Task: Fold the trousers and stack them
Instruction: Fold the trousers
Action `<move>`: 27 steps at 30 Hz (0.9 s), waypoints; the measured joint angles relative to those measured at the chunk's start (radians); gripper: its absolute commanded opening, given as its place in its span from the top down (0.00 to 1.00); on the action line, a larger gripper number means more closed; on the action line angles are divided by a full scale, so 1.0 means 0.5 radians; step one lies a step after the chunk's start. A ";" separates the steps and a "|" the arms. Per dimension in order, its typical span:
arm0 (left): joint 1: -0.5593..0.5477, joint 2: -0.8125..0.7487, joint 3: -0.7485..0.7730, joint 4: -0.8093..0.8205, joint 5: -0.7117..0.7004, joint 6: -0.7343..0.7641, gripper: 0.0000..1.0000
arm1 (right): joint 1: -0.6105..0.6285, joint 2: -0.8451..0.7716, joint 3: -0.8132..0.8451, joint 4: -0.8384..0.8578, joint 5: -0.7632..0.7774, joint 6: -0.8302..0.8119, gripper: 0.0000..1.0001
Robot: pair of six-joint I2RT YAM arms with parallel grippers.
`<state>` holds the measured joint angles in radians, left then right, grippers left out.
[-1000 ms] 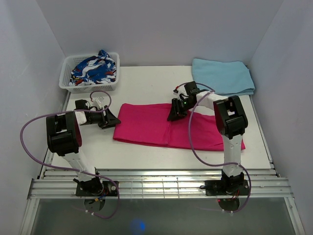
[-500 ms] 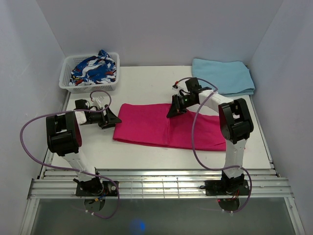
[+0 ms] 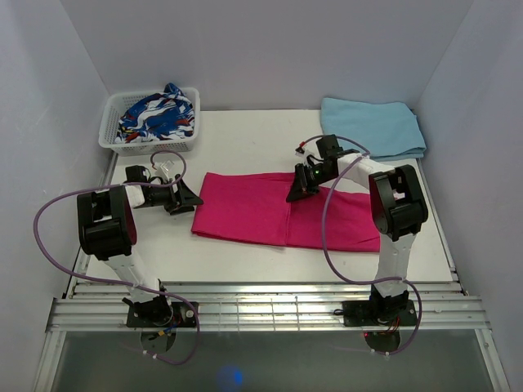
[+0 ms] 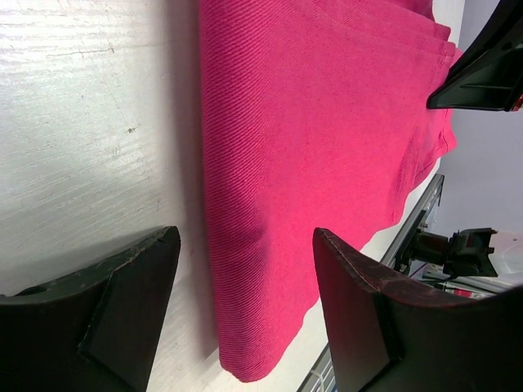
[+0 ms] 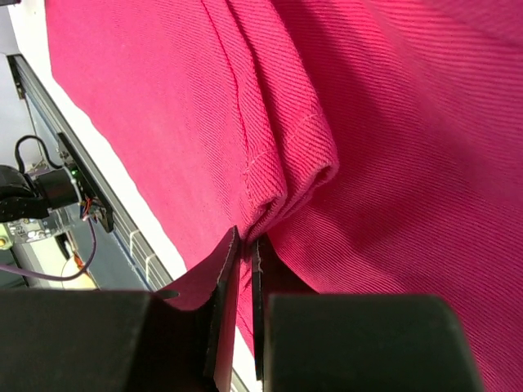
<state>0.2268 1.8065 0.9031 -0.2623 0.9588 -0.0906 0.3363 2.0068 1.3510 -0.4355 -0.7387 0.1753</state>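
The magenta trousers [image 3: 245,208] lie in a long folded band across the middle of the table. My right gripper [image 3: 292,194] is down on their far edge near the middle. In the right wrist view it [image 5: 245,243] is shut on a raised ridge of the trousers [image 5: 286,155]. My left gripper [image 3: 194,199] rests at the band's left end, open. In the left wrist view its fingers [image 4: 122,302] stand wide apart, and the rounded end of the trousers [image 4: 310,147] lies just ahead between them, not gripped.
A white basket [image 3: 112,137] holding a blue-white-red garment [image 3: 155,114] stands at the back left. A folded light blue cloth [image 3: 372,126] lies at the back right. Walls close in on three sides, and metal rails [image 3: 261,306] run along the near edge.
My right gripper has shut on a fold of the trousers and shifted slightly. The trousers' left end has drawn in slightly to the right. My left gripper has opened wider and stayed in place.
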 measured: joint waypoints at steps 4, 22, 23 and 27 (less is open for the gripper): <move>0.000 0.000 0.000 0.000 -0.003 0.001 0.23 | -0.021 0.005 0.009 -0.026 0.008 0.000 0.92; -0.141 0.023 0.001 0.022 -0.052 0.003 0.45 | -0.031 0.214 0.122 -0.109 0.097 -0.089 0.92; -0.151 0.036 0.002 0.024 -0.068 0.002 0.50 | -0.031 0.214 0.122 -0.111 0.098 -0.096 0.92; -0.161 0.091 0.007 0.037 -0.118 -0.024 0.85 | -0.031 0.214 0.126 -0.116 0.112 -0.109 0.92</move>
<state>0.1463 1.8519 0.9066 -0.2440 0.8997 -0.1028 0.3210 2.1139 1.4139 -0.4934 -0.6827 0.1207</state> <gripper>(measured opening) 0.309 0.110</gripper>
